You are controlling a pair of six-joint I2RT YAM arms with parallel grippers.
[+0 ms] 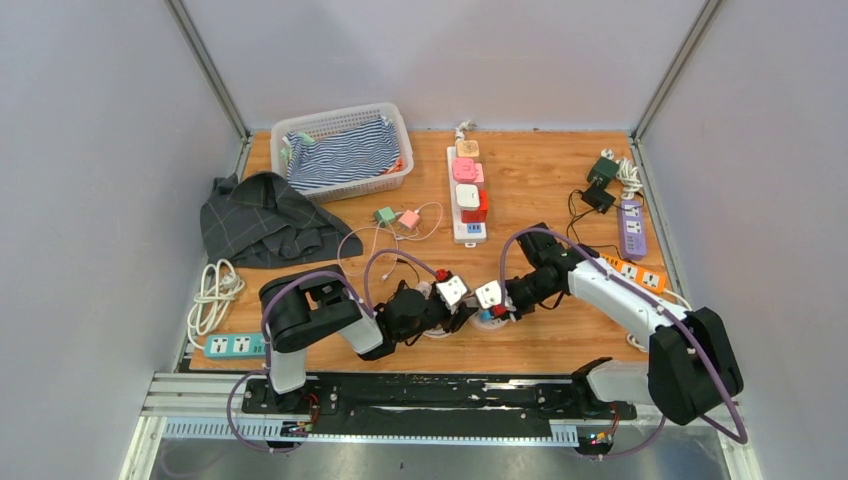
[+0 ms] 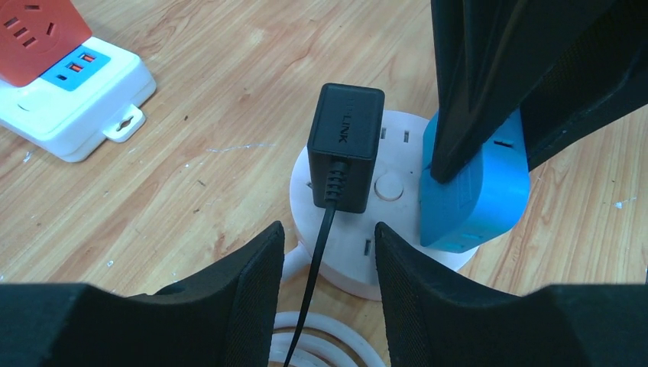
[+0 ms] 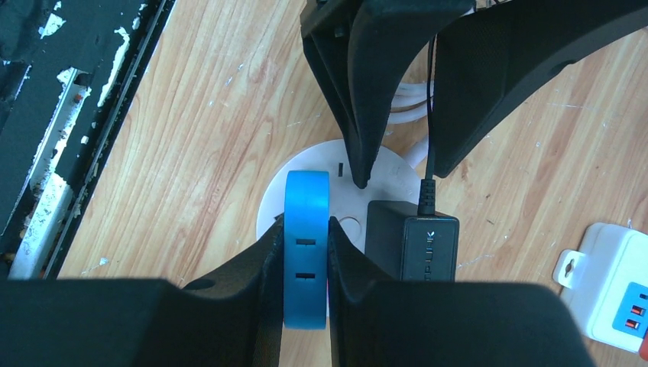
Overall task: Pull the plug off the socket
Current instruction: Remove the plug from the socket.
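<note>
A round white socket lies on the wooden table, small in the top view. A black adapter plug and a blue plug stand in it side by side. My right gripper is shut on the blue plug, one finger on each flat side. My left gripper is open at the socket's near edge, its jaws either side of the adapter's black cord, holding nothing. The adapter also shows in the right wrist view.
A white power strip with pink, white and red plugs lies behind the socket. A basket of striped cloth and a grey cloth lie at the back left. Purple and orange strips lie on the right. A teal strip lies on the left.
</note>
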